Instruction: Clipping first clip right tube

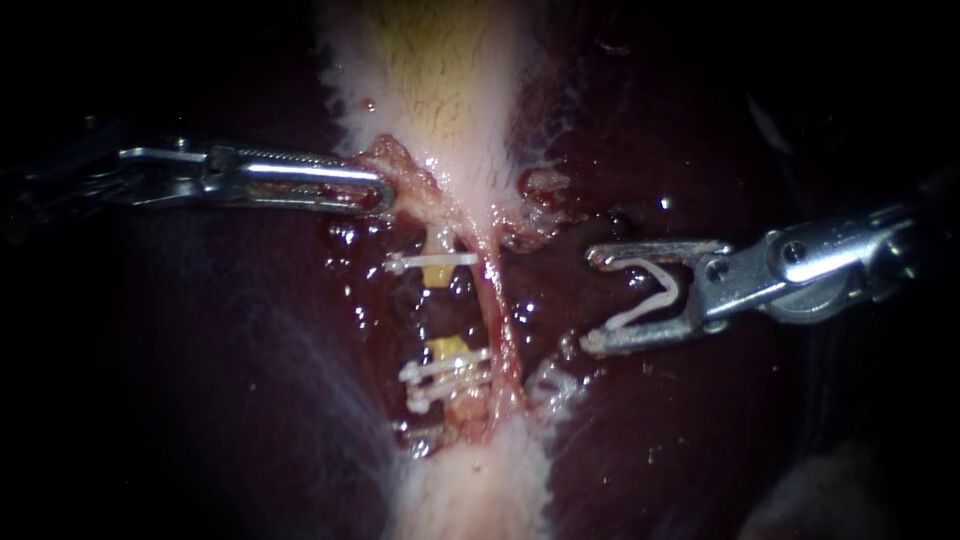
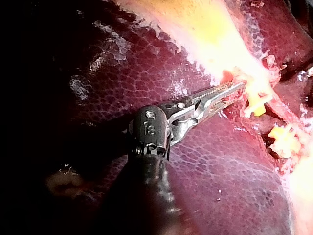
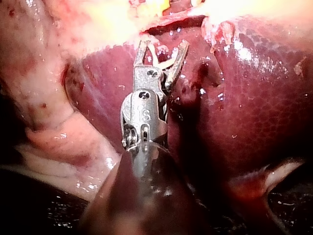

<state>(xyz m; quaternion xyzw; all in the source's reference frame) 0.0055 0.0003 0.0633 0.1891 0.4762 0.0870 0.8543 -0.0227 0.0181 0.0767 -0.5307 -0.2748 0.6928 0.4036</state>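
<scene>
Item: clip [image 1: 640,310], white, V-shaped, seated in right instrument [image 1: 593,298]; jaws spread wide, both bearing on its legs. Mouth faced view's left, toward right tube [image 1: 497,300]; long axis near level; not touching tube. Right tube: thin pink strand, ran up-down, lower end lost in tissue. Left instrument [image 1: 386,195]: jaws clamped on red tissue [image 1: 400,165] below gallbladder [image 1: 440,80]. Both shafts faded into dark.

Left instrument [image 1: 385,192] closed, right [image 1: 593,300] around clip [image 1: 640,312]

Open white clip [image 1: 647,309] near right tube [image 1: 496,298]
</scene>
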